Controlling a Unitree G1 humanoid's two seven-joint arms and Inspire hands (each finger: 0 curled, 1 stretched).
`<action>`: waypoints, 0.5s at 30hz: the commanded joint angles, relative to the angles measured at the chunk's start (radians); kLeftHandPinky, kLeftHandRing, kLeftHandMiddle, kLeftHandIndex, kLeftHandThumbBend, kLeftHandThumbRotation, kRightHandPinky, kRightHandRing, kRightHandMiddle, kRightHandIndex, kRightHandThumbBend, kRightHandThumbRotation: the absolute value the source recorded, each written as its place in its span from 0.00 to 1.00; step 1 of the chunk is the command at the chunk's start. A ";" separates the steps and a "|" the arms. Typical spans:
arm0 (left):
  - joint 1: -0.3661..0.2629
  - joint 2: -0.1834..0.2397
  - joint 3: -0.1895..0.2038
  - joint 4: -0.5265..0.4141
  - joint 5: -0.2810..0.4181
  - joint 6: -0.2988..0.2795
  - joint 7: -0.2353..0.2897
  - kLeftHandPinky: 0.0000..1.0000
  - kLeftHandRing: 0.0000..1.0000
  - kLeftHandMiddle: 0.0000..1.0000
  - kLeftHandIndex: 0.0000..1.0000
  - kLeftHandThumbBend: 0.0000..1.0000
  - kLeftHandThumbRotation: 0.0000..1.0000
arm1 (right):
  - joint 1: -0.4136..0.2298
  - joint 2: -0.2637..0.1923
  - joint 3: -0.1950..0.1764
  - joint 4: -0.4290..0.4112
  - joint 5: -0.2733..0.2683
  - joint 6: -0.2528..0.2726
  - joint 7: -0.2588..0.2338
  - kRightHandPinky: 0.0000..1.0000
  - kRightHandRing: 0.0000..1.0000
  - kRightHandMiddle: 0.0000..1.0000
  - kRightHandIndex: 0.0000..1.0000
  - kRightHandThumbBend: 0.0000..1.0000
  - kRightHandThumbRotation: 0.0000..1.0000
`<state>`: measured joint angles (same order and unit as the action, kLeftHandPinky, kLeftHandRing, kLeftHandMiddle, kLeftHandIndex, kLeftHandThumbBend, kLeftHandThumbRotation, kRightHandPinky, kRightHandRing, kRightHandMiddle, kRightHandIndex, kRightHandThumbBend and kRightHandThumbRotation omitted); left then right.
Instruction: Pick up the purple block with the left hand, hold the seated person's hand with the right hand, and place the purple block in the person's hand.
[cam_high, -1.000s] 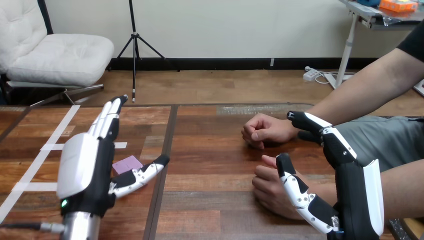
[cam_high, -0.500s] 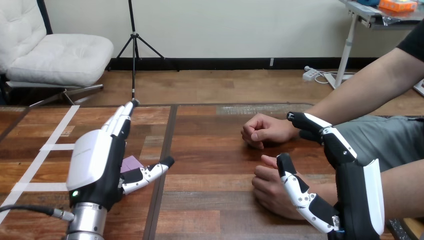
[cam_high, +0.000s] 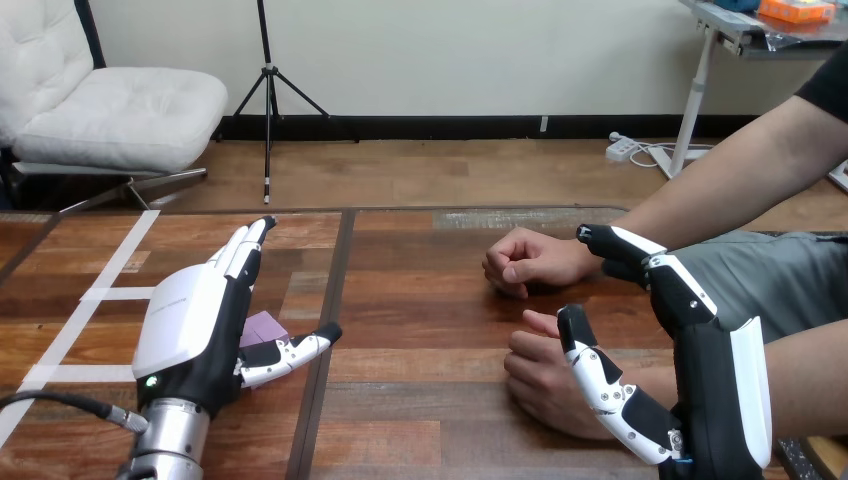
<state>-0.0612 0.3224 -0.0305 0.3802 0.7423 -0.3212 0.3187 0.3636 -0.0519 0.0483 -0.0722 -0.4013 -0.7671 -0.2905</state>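
Left hand (cam_high: 190, 322) has lowered over purple block (cam_high: 263, 326).

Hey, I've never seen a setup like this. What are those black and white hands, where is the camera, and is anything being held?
This single picture comes from a camera on a humanoid robot's head, looking down across a brown wooden table. The black-and-white machine hands are its own. Its left hand, fingers straight, is over a small flat purple block lying on the table; I cannot tell whether they touch. Its right hand is open beside a seated person's nearer hand, thumb crossing it in this view. Neither hand is closed on anything.
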 joint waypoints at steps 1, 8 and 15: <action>-0.095 0.041 -0.023 0.038 -0.023 -0.001 -0.006 0.82 0.91 0.95 0.95 0.82 0.46 | -0.064 -0.006 -0.011 -0.016 0.014 -0.003 0.006 0.75 0.78 0.77 0.73 0.36 0.25; -0.117 0.059 -0.040 0.073 -0.031 0.003 -0.016 0.84 0.92 0.95 0.95 0.85 0.49 | -0.062 -0.001 -0.013 -0.024 0.015 0.005 0.014 0.75 0.78 0.77 0.73 0.36 0.25; -0.130 0.075 -0.061 0.083 -0.031 0.031 -0.032 0.87 0.93 0.96 0.96 0.88 0.52 | -0.061 0.001 -0.016 -0.029 0.017 0.008 0.021 0.76 0.78 0.77 0.73 0.36 0.26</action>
<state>-0.1112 0.3691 -0.0695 0.4597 0.7184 -0.3036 0.2939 0.3607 -0.0514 0.0371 -0.0723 -0.3984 -0.7634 -0.2743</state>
